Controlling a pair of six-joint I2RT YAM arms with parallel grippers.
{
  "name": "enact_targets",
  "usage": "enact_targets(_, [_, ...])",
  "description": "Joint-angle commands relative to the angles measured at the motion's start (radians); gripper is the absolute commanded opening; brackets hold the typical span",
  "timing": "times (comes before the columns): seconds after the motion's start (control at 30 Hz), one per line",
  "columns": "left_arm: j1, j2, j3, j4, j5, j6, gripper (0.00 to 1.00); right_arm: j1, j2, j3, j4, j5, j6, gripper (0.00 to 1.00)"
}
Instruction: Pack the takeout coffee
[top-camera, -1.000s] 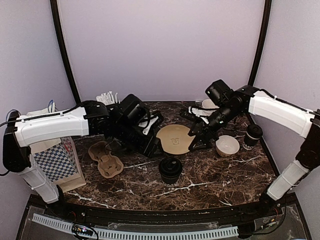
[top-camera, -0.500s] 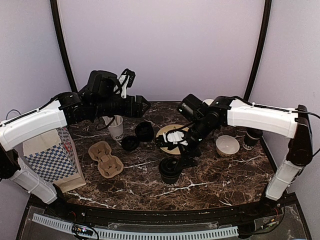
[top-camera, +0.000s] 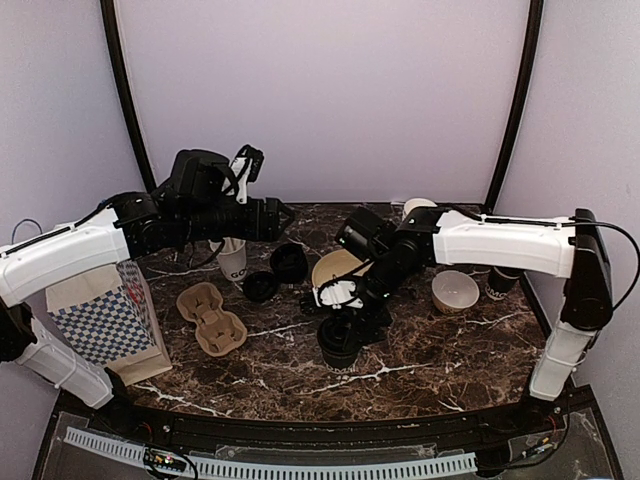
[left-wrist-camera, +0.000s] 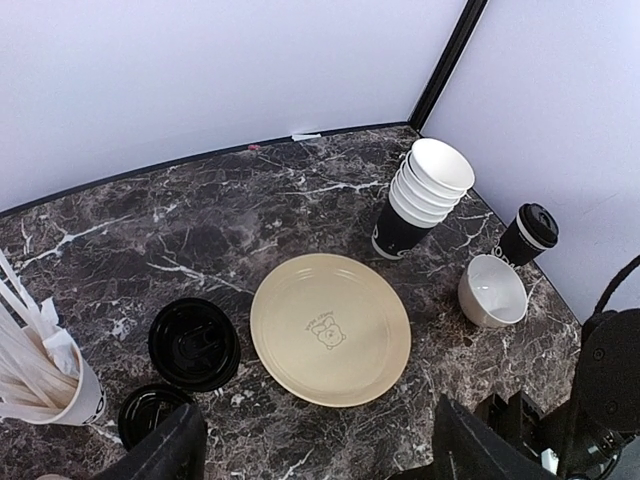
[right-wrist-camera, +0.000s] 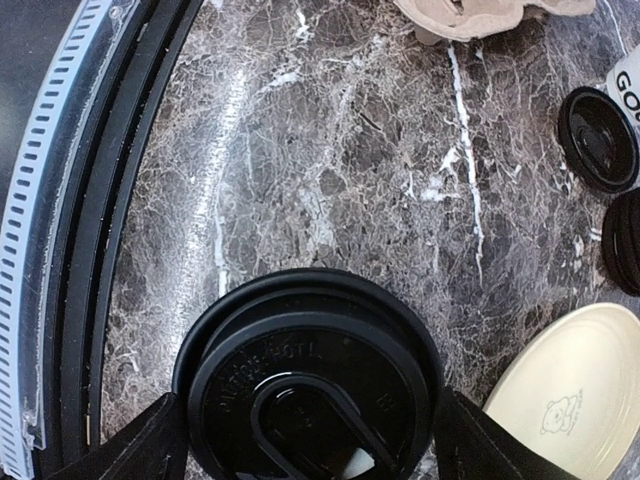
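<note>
1. Takeout coffee cup (top-camera: 340, 342), black with its lid on, stands upright at the near middle of the dark marble surface (top-camera: 440, 350), just in front of the tan plate (top-camera: 335, 268).
2. Right pincer (right-wrist-camera: 320, 442) hangs directly over that cup. Its fingers are spread wide on either side of the lid, just beside the rim. The wrist view does not show whether the pads touch the cup.
3. A second lidded cup (top-camera: 506, 268) stands upright at the far right edge of the surface, just beside the small white bowl (top-camera: 455, 290) and well apart from both pincers.
4. Left pincer (left-wrist-camera: 315, 452) is up in the air over the back left of the surface, wide open with nothing between its fingers.
5. A loose black lid and a stack of black lids (top-camera: 288, 262) lie to the left of the plate, near the white cup of straws (top-camera: 233, 262).
6. A brown cardboard cup carrier (top-camera: 210, 318) lies at the left, next to the checkered bag (top-camera: 105, 320).
</note>
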Motion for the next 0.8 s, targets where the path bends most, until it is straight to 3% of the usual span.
enact_targets(0.0, [0.0, -0.04, -0.02, 0.023, 0.002, -0.02, 0.8, 0.029, 0.007, 0.025, 0.018, 0.044, 0.015, 0.8])
enact_targets(0.43, [-0.001, -0.043, -0.009, 0.005, 0.004, -0.02, 0.8, -0.01, -0.095, 0.039, -0.096, 0.007, 0.064, 0.68])
enact_targets(0.77, [0.001, -0.017, 0.028, -0.007, 0.001, 0.005, 0.8, -0.318, -0.286, -0.028, -0.156, -0.075, 0.102, 0.67])
